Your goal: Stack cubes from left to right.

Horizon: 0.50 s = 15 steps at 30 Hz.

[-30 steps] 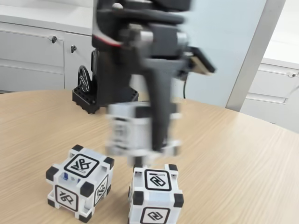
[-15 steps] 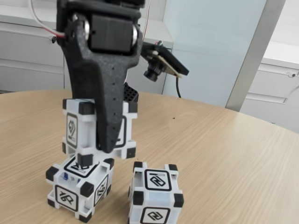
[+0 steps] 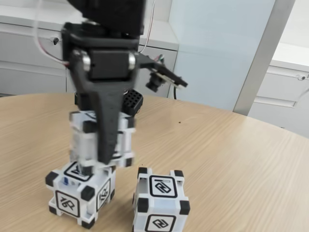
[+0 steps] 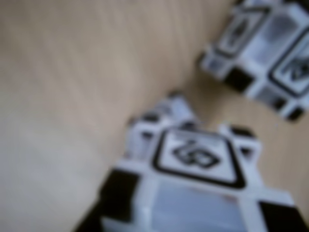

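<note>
Blurred cube (image 4: pixel 193 188) seen close at bottom; second cube (image 4: pixel 263 48) seen beyond it, top right, apart, on wooden bench (image 4: pixel 72 96).

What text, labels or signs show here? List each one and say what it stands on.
No words, numbers or brand names can be read.
Abstract black-framed glyph, no letters: top and front faces of the white translucent plastic cube on the right.
Similar glyphs: top and sides of the matching left cube.
Glyph blurred: the third matching cube, held in the black gripper.
Wrist view: glyphs blurred.
</note>
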Each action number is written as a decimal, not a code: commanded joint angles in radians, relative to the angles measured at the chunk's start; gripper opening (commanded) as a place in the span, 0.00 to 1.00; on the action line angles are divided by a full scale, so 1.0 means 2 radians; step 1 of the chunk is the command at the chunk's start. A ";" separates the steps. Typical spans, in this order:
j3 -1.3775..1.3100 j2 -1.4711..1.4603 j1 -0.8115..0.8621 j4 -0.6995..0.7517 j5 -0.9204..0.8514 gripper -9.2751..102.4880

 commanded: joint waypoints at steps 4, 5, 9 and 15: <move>-0.005 0.016 0.025 0.004 -0.005 0.25; -0.006 0.016 0.025 0.004 -0.006 0.25; -0.008 0.015 0.025 0.003 -0.002 0.25; -0.008 0.007 0.025 -0.005 0.005 0.25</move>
